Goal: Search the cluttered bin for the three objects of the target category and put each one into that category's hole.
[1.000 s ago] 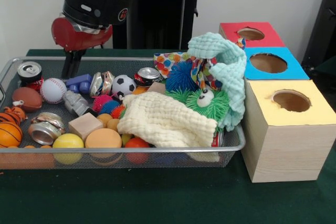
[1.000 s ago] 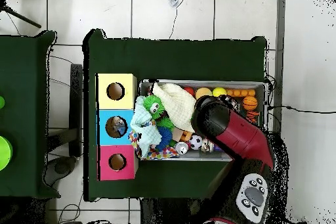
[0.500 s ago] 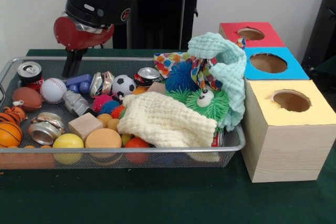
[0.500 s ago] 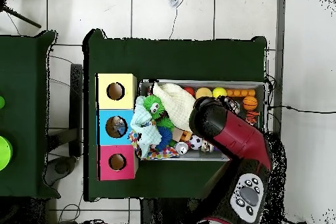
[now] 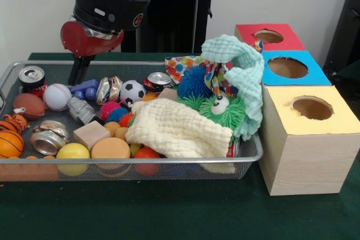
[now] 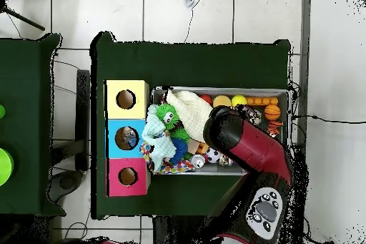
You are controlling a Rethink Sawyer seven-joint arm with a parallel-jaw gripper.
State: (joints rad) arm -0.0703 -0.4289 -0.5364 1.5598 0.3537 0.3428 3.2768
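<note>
The cluttered bin (image 5: 129,161) is a silver wire-mesh tray full of toys, cans and cloths; it also shows in the overhead view (image 6: 286,92). One crushed clear plastic bottle (image 5: 81,109) lies at the bin's left middle, between a baseball (image 5: 57,96) and a wooden block (image 5: 91,134). No other bottle shows. My gripper (image 5: 75,78) hangs over the bin's left middle, nearer the front than a blue block (image 5: 84,88), touching nothing I can see. In the overhead view the red arm (image 6: 246,148) hides the gripper.
Red (image 5: 247,33), blue (image 5: 315,74) and yellow (image 5: 304,155) boxes with round holes stand right of the bin. Metal cans (image 5: 32,77) (image 5: 158,81) (image 5: 49,139), a soccer ball (image 5: 133,90), a cream cloth (image 5: 174,130), a mint cloth (image 5: 244,77) and a green fuzzy toy (image 5: 219,108) fill the bin.
The arm's wrist has shifted slightly right in the front view. Nothing in the bin has moved.
</note>
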